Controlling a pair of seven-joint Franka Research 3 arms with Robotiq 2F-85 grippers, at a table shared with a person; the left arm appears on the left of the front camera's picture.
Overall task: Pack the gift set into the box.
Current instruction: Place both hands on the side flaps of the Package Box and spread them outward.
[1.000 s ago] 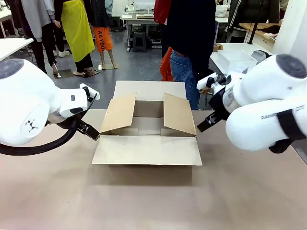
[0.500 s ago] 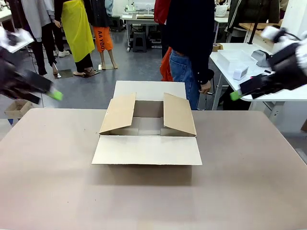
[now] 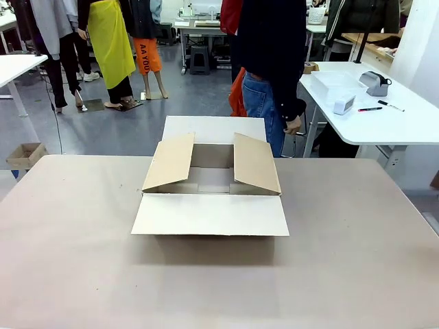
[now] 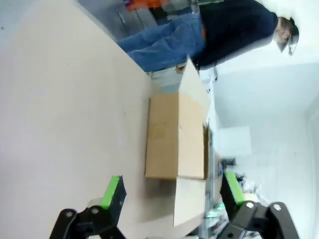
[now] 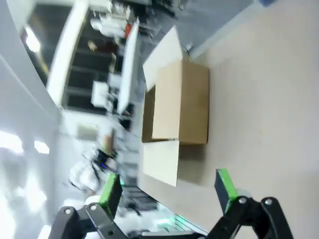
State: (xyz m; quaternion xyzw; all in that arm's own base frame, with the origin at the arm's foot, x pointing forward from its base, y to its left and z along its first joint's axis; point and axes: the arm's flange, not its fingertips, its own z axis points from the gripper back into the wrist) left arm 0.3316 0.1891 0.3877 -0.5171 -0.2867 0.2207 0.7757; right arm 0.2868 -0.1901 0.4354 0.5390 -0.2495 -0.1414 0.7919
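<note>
left gripper (image 4: 173,181) fingers spread wide, released, right gripper (image 5: 167,179) fingers likewise parted, the box (image 3: 212,185) well ahead of both, apart from the pads, flaps open, centred on tan table (image 3: 343,267), person (image 3: 274,62) standing behind its far edge, white desk (image 3: 405,127) to the right
</note>
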